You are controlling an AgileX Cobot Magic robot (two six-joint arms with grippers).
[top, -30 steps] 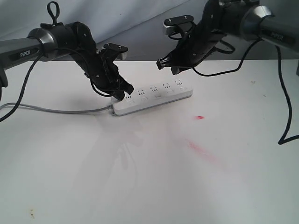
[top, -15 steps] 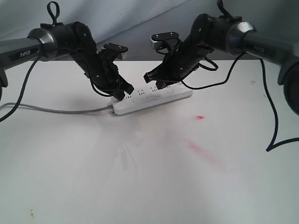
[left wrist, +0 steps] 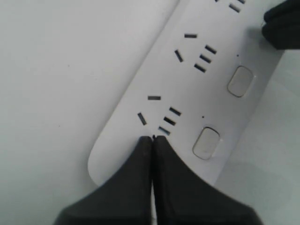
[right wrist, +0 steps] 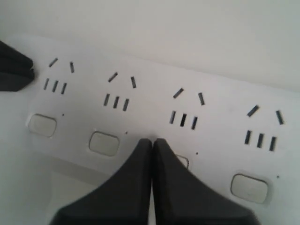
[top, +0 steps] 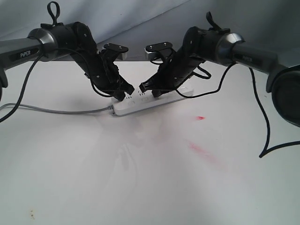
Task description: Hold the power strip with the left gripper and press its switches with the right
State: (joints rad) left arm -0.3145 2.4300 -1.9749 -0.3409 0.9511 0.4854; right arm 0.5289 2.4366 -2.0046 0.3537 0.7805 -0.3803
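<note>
One word legible: PIPER on arm (top: 23, 50) of left gripper (top: 125, 95).

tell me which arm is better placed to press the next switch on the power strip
Right. The right pincer, shut, is down at the switches, partly covering one. The left pincer, also shut, sits on the power strip at its end beside the sockets, apparently pinning it.

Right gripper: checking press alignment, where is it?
Right wrist view: the right gripper, shut, is over the power strip between the second and third switches from the left gripper.
</note>
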